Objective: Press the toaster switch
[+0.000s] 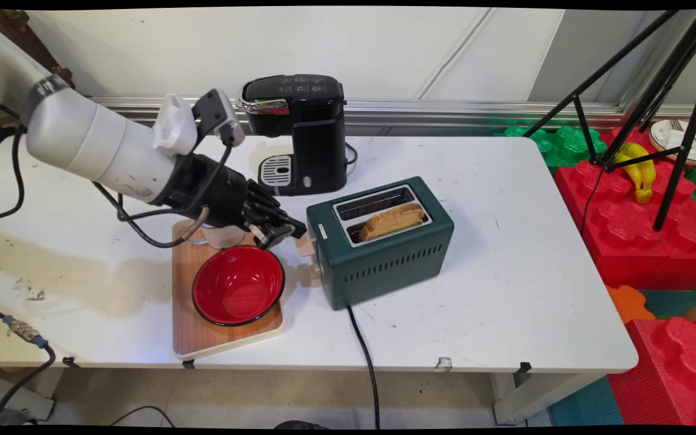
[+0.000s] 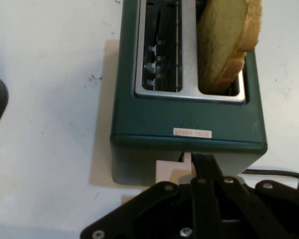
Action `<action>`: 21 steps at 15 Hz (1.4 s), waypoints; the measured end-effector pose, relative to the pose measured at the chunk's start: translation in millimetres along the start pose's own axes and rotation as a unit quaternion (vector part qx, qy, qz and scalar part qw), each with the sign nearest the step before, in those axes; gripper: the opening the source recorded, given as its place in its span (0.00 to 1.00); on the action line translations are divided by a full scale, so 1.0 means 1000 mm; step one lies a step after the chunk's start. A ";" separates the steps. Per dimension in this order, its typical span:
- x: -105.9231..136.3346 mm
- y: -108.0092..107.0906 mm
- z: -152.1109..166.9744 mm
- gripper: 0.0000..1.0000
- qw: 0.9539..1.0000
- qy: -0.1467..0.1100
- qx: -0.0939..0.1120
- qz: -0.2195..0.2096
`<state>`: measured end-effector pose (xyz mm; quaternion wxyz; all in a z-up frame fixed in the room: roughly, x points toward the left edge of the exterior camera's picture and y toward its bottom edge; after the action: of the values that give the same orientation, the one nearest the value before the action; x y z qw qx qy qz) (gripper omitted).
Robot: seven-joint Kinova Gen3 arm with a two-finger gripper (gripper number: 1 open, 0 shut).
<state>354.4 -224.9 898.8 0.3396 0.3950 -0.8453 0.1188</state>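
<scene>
Cord point(image 1: 365, 356): black, running from the toaster's near end over the table's point(image 1: 505, 290) front edge and down out of view.

Board point(image 1: 203, 338): wooden, pale-rimmed, lying near the table's front edge, left of the toaster.

Bowl point(image 1: 238, 285): red inside, black rim, upright on the board; nothing seen in it.

Cup point(image 1: 222, 237): clear, on the board's far end behind the bowl, largely hidden by the arm.

Toaster point(image 1: 384, 257): dark green, two slots, near the table's middle, set at an angle. Vent slits along its near side; small pale label on its top by the lever end.

Bread point(image 1: 391, 220): one browned slice standing tilted in the near slot, its top well above the rim. The far slot shows only wire guides in the hand view.

Lever point(image 1: 306, 244): pale tab on the toaster's left end, facing the board.

Gripper point(image 1: 286, 230): black, reaching in from the left, low over the board's far end. Its tip lies at the lever; the hand view shows one finger point(image 2: 202, 167) against the tab, just below the label. Jaws drawn together, clenched, with nothing held between them.

Coffee maker point(image 1: 299, 130): black, chrome trim, at the table's far edge behind the gripper, drip tray facing left front.

Tripod point(image 1: 662, 96): black, standing on red and green foam blocks point(image 1: 626, 217) right of the table.

Bananas point(image 1: 637, 169): yellow, on the blocks beneath the tripod.

Plate point(image 1: 680, 139): white, at far right, partly cut off.
</scene>
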 end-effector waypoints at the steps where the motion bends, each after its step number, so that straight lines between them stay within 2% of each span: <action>1: -0.001 0.000 0.002 0.00 1.000 0.000 0.001 -0.001; 9: -0.011 0.001 0.020 0.00 1.000 0.003 0.004 -0.008; 21: -0.025 0.001 0.044 0.00 1.000 -0.006 -0.004 -0.014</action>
<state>344.0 -230.0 849.2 0.3377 0.4058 -0.8424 0.1081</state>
